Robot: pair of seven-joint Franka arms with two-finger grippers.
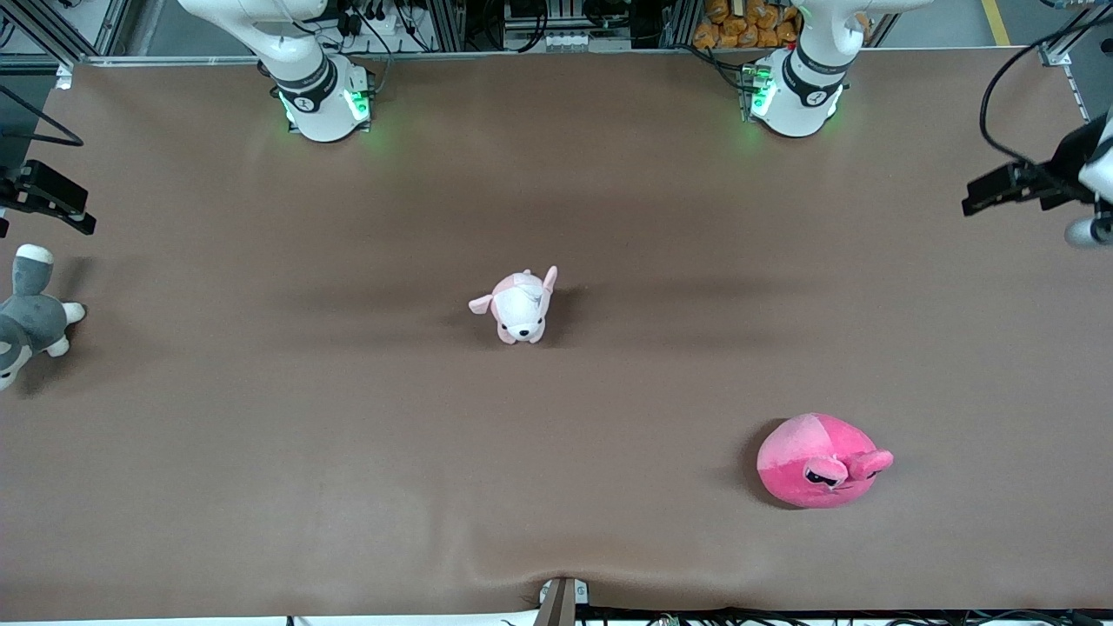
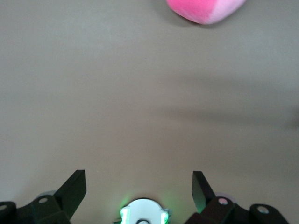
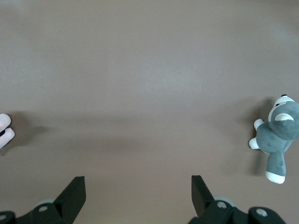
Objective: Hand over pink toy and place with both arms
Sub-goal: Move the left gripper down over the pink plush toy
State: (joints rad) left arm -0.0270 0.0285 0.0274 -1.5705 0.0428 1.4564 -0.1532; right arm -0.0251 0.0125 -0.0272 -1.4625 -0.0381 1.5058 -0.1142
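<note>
In the front view the pink toy (image 1: pixel 822 461) lay on the brown desk (image 1: pixel 261 487) toward the left arm's end, nearer to the front camera than the small pink-and-white puppy plush (image 1: pixel 520 306) at the desk's middle, and well apart from it. Its snout and half-closed eyes faced the camera, and its rounded body ran slightly longer across the desk than from the bases toward the camera. Judged by where the bases stood, the left arm was the closer one, so the first grasp looked to be its job. A grey-and-white plush (image 1: pixel 28 317) lay at the right arm's end, well apart from both others. The left tool (image 1: pixel 1000 189) hung at the desk's edge on its own side, the right tool (image 1: pixel 48 202) at the other edge, near the grey plush; the left arm was moving, the right arm waited. In the left wrist view the left tool (image 2: pixel 139 184) stood wide open and empty over bare cloth, with only an edge of the pink toy (image 2: pixel 205 9) showing, well clear of the fingers (image 2: pixel 74 186). In the right wrist view the right tool (image 3: pixel 138 186) was likewise spread wide and held nothing; the grey-and-white plush (image 3: pixel 276 137) and a paw of the puppy plush (image 3: pixel 4 130) showed at the margins. The cloth looked smooth apart from a ripple at its camera-side edge, and there was ample room around the toy for a descent from above.
</note>
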